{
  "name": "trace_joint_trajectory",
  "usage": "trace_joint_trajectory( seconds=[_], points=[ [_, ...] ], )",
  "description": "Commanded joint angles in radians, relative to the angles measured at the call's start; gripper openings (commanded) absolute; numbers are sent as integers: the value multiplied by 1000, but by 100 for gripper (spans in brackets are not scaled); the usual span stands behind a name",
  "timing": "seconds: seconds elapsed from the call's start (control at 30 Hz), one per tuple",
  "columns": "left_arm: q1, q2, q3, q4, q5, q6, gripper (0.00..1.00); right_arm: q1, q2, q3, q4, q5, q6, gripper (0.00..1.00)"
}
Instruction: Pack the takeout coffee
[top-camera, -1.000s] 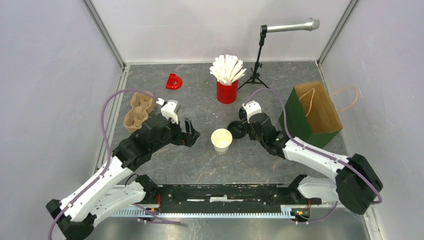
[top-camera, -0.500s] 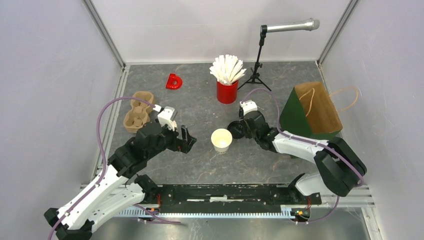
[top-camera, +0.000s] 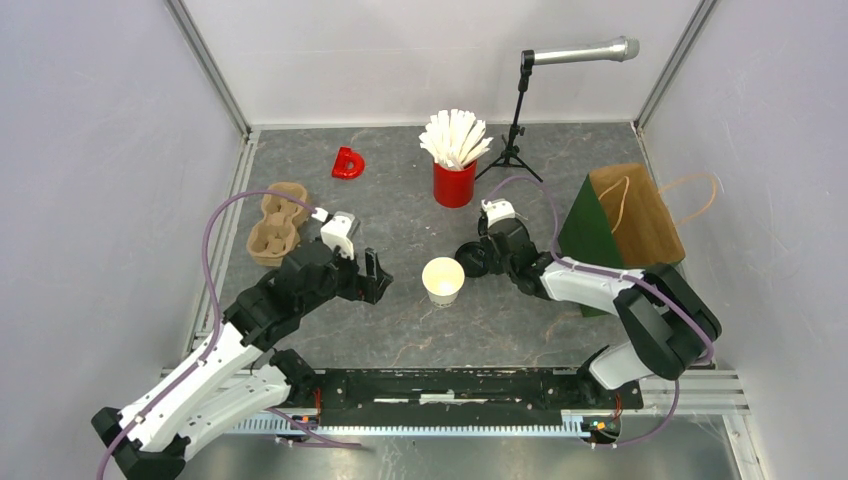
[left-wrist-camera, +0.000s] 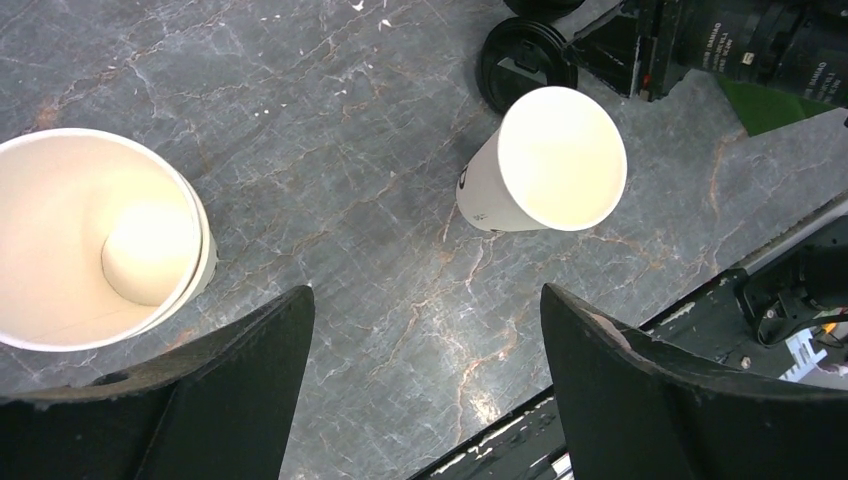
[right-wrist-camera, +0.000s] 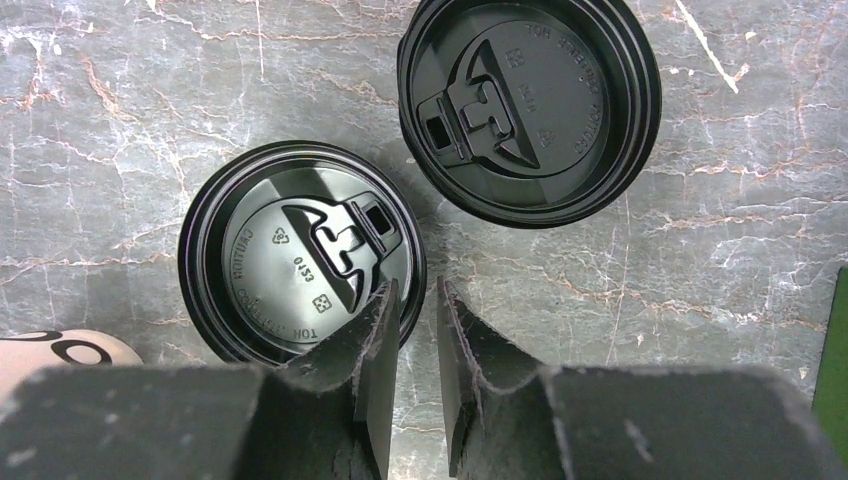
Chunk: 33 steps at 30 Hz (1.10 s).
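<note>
**Two bare cups and two loose lids on the bench**

Both white paper cups stand upright and uncovered on the grey marbled bench (left-wrist-camera: 340, 290), their cream insides showing. The first cup (left-wrist-camera: 100, 235) sits just beyond one finger of the left gripper (left-wrist-camera: 425, 395). The second cup (left-wrist-camera: 545, 160) stands well apart from it, with small dark print on its tapered wall. The left fingers (left-wrist-camera: 640, 390) are spread wide and hold nothing.

The two round black lids lie flat just beside each other, past the second cup. Each has a raised rim, a moulded sip tab and embossed lettering. The right gripper (right-wrist-camera: 415, 330) is over the first lid (right-wrist-camera: 300, 265), its fingers (right-wrist-camera: 365, 350) a narrow slit apart at that lid's rim. They do not pinch it yet. The second lid (right-wrist-camera: 530, 110) lies untouched.
</note>
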Motion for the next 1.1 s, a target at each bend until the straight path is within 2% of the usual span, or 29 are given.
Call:
trace_joint_trajectory(
  seconds=[0.0, 0.2, 0.47, 0.5, 0.77, 1.07],
  points=[
    [3, 13, 21, 4, -21, 11, 88, -18, 17, 17, 39, -21, 20, 26],
    [3, 8, 18, 3, -23, 19, 86, -32, 19, -1, 64, -52, 22, 26],
    [3, 2, 23, -6, -51, 17, 84, -40, -19, -11, 79, -63, -4, 1],
    [3, 2, 25, -6, -54, 15, 84, -40, -25, -7, 76, -62, -8, 0],
    [3, 29, 59, 17, -39, 25, 83, -42, -103, 41, 8, -51, -52, 0],
    [3, 278, 305, 14, 31, 104, 90, -42, -234, 113, -90, -72, -88, 0]
  ],
)
